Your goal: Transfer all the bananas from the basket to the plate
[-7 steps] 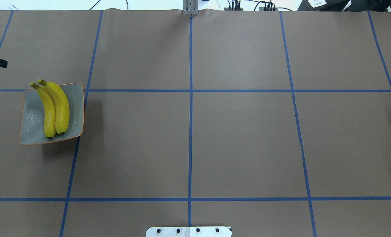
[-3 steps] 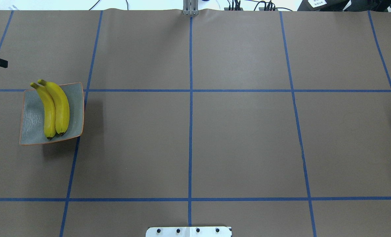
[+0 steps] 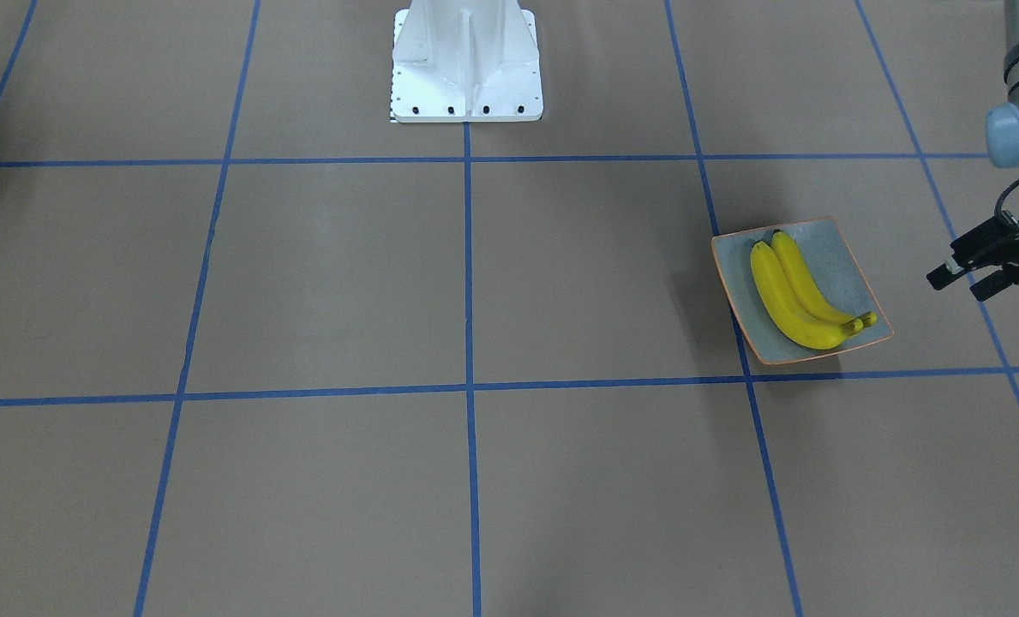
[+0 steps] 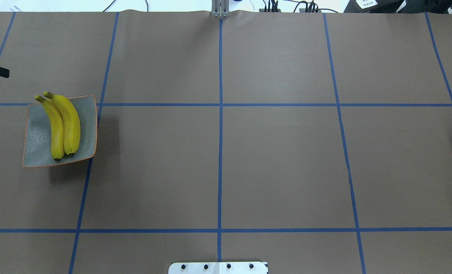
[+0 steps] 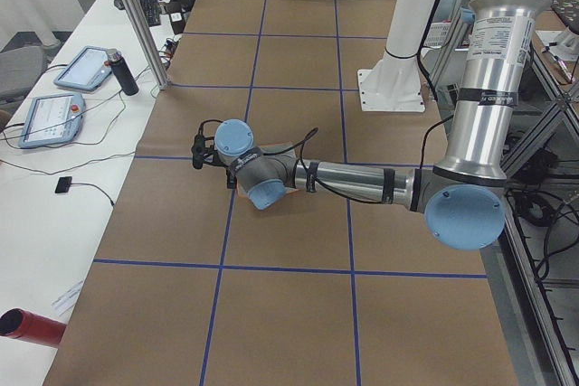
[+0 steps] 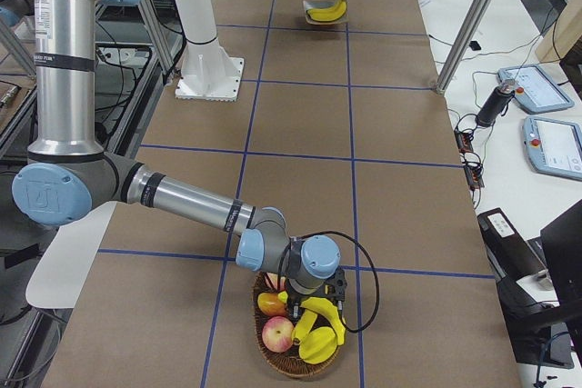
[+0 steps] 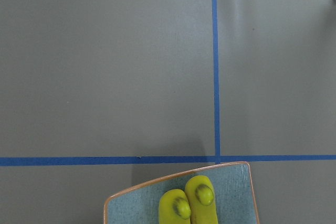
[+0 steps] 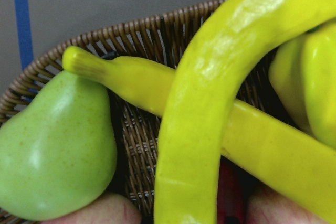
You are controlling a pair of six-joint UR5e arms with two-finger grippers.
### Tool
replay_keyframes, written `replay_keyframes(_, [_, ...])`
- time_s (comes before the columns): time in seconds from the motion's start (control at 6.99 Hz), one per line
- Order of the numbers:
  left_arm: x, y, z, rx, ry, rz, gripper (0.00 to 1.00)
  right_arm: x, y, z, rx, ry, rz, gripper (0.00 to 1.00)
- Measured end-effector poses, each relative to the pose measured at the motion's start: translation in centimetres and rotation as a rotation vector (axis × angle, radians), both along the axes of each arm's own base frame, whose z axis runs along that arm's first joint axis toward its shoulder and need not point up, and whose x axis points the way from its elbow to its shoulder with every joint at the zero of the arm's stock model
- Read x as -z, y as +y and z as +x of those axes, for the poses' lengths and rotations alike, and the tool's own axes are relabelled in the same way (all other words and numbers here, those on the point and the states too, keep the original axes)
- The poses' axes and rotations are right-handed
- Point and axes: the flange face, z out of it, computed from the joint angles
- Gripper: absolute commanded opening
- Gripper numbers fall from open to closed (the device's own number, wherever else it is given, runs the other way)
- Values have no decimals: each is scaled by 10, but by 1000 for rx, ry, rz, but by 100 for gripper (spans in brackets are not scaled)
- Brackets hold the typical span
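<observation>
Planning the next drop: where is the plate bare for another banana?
The plate has a wide bare strip between the two bananas and its left rim, and a narrower one along the right rim. The basket is crowded with fruit.

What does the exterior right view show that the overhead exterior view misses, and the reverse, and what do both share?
Only exterior right shows the wicker basket, holding two bananas among other fruit, with the right arm reaching over it. Only overhead exterior shows the plated bananas as two, lying side by side. Both share the plate at the robot's left end of the table.
</observation>
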Motion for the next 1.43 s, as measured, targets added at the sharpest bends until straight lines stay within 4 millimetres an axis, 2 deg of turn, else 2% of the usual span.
replay_keyframes(0.29, [2,1,0,1,1,3,100,0,4,1,46,-6,42,0])
replay_keyframes(0.43, [3,1,0,1,2,3,100,7,3,5,53,-3,68,0])
replay_keyframes(0.57, [3,1,0,1,2,2,100,21,1,17,35,8,100,0])
replay_keyframes(0.72, [2,1,0,0,2,0,100,45,-3,37,-4,22,133,0])
replay_keyframes(0.86, [0,1,1,-1,1,-4,100,85,-8,57,-50,29,164,0])
replay_keyframes(1.0, [-1,1,3,-4,0,-7,100,133,-18,71,-83,31,209,0])
replay_keyframes(1.14, [-1,1,7,-11,0,-7,100,179,-40,69,-82,30,267,0])
replay_keyframes(1.29, [-1,1,13,-21,0,-5,100,226,-77,41,-39,22,319,0])
replay_keyframes(1.43, [1,0,20,-33,0,-3,100,281,-122,-12,13,9,345,0])
